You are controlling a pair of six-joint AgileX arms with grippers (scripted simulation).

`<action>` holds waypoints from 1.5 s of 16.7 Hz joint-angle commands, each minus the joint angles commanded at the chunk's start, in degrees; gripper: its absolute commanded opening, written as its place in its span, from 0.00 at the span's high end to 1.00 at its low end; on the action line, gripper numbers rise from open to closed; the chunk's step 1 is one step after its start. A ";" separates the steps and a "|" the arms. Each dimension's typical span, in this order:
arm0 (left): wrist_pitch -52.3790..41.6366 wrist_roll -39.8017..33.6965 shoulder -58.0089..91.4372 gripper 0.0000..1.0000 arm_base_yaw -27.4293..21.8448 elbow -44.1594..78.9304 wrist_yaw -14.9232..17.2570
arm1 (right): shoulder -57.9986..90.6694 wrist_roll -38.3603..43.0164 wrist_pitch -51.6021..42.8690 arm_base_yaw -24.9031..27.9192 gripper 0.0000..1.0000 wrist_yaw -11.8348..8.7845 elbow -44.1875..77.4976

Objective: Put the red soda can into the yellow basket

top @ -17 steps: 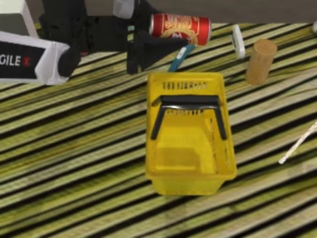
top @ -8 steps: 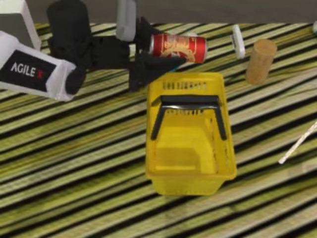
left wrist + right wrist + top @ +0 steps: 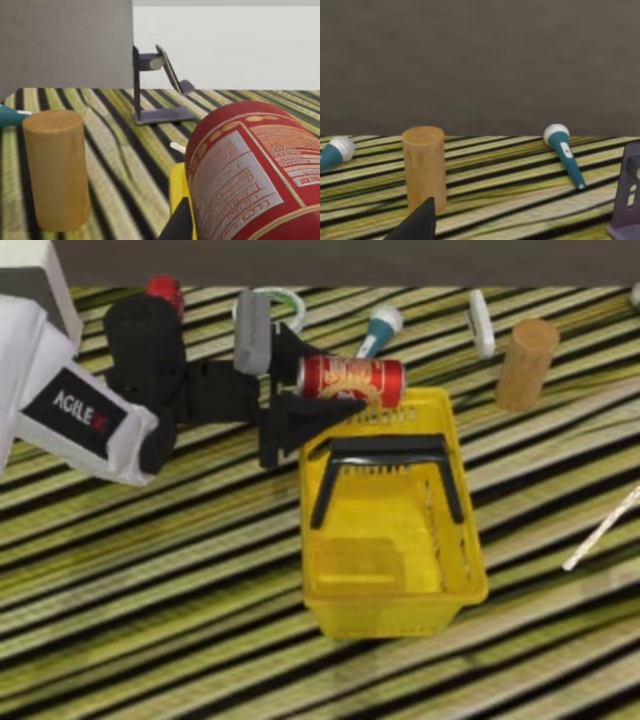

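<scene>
At the far rim of the yellow basket (image 3: 462, 510), left gripper (image 3: 322, 380) pinches the red soda can (image 3: 352, 380) by its left end, one dark finger on the side towards the back of the table, the other on the near side. Holds the can lying flat, long axis across the table, silver top pointing to the right.

Compared with a second ago, has brought the can nearer: then well beyond the basket by the back edge of the table, half a second ago just short of the rim, now overlapping the rim's far edge. Fills the near corner of the left wrist view as the same can (image 3: 250, 175), with a strip of yellow basket wall (image 3: 177, 192) just beneath.

Seems raised above the rim rather than resting on it, though height cannot be read for certain. Has also left the basket a touch farther right than before, perhaps nudged.

Farther out, uncovers a teal microphone (image 3: 378, 332) behind the can; leaves a wooden cylinder (image 3: 527, 363) standing well apart at the right.

Means transport nearly done: needs only a little more travel towards the basket's middle before release, otherwise risks the can catching the rim or the black handle (image 3: 385, 447).

Right arm nowhere in the top view, apparently parked.
</scene>
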 joint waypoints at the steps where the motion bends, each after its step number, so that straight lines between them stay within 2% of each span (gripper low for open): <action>1: 0.00 0.00 0.00 1.00 0.00 0.00 0.00 | 0.00 0.00 0.00 0.00 0.00 0.00 0.00; 14: 0.00 0.00 0.00 0.02 0.00 0.00 0.00 | 0.00 0.00 0.00 0.00 0.00 0.00 0.00; 25: -0.37 -0.05 -0.73 0.00 -0.15 -0.18 -0.36 | 0.53 -0.34 -0.51 0.25 0.00 -0.03 0.51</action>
